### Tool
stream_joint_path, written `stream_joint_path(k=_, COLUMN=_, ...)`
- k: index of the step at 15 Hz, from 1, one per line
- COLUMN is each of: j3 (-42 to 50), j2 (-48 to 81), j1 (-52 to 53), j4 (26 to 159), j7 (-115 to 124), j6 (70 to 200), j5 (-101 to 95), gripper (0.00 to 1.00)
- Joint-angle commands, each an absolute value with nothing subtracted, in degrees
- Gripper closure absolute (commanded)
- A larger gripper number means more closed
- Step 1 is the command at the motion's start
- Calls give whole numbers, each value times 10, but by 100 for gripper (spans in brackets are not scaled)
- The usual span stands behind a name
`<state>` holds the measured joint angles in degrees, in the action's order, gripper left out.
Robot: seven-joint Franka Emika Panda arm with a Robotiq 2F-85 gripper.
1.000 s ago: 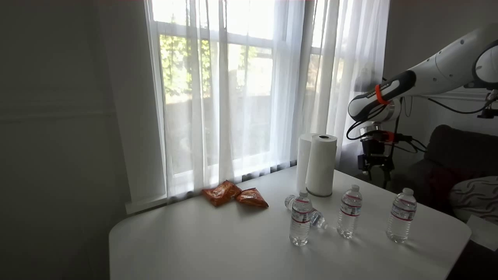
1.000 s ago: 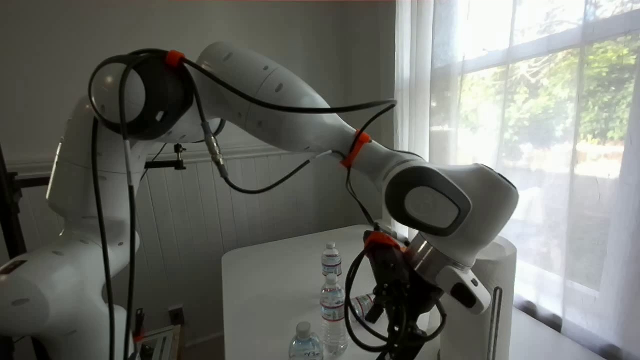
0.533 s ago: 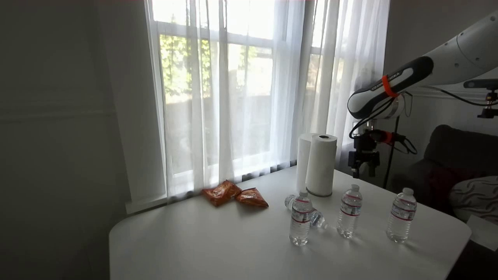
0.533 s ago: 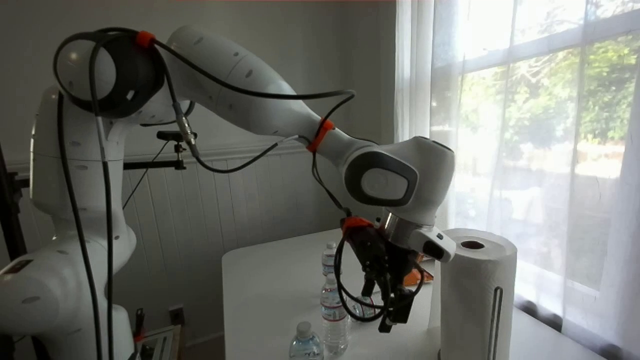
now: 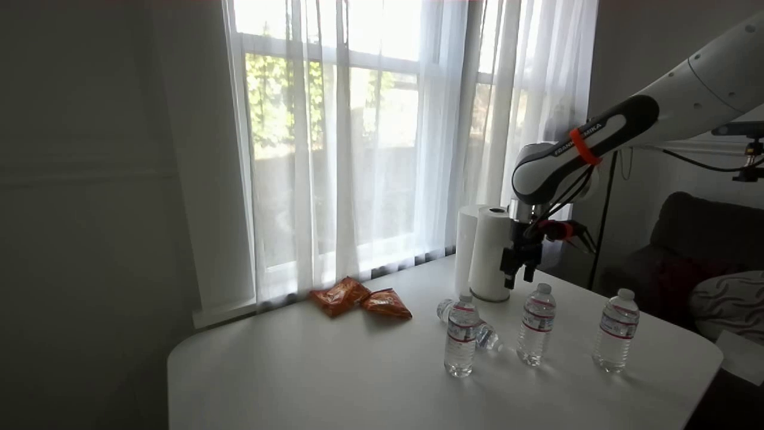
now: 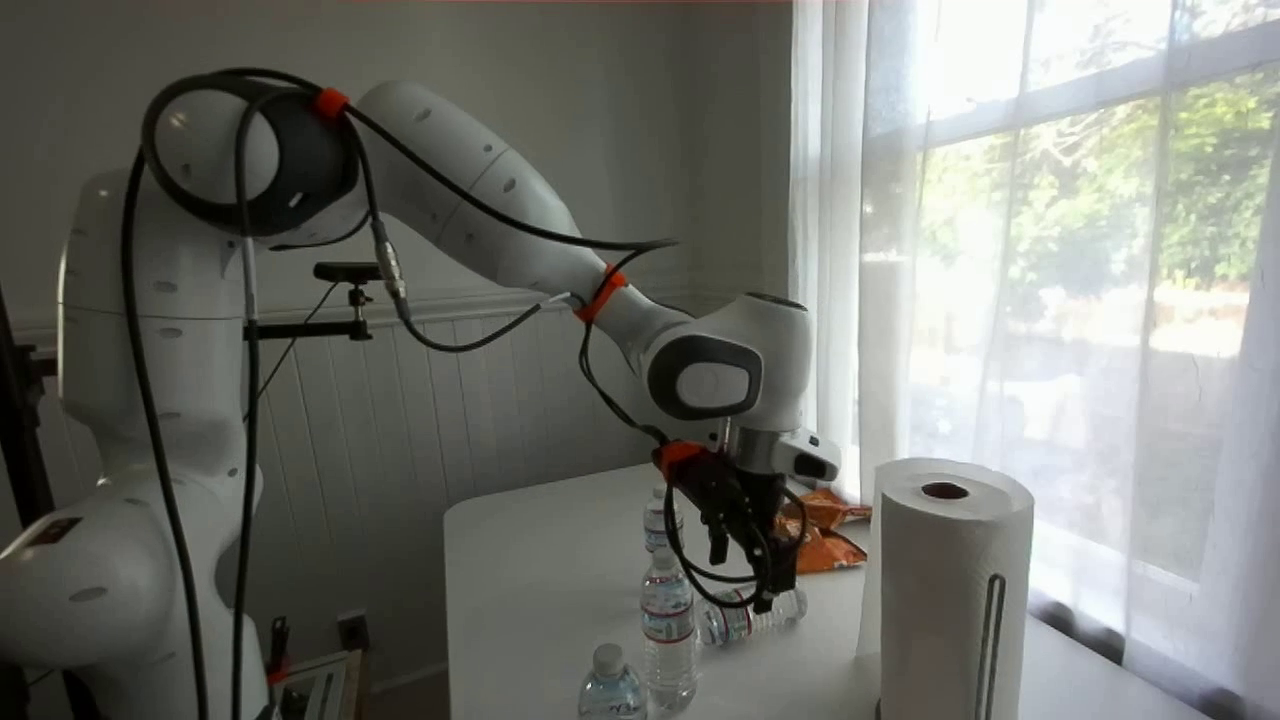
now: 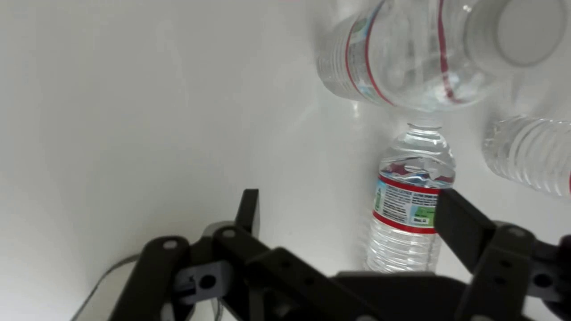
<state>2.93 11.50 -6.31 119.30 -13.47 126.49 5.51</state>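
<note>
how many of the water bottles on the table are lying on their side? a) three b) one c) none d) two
b: just one water bottle lies on its side, while in an exterior view the left bottle, the middle bottle and the right bottle all stand upright on the table.

You can pass between the lying plastic water bottle [image 7: 403,203] and the paper towel rolls [image 5: 489,257]. One upright water bottle [image 7: 397,55] stands in your way just past its capped end; a second upright bottle [image 7: 533,154] sits near it, opposite the rolls.
</note>
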Motion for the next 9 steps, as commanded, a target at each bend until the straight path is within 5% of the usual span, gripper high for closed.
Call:
stream_joint_path(k=1, j3=11, j2=125, j1=-51, j4=1215, j7=-160, j6=1331, j5=62, gripper=0)
stream_joint_path(k=9, j3=-26, j2=208, j1=-42, j4=1176, j7=-161, j6=1362, j5=69, gripper=0)
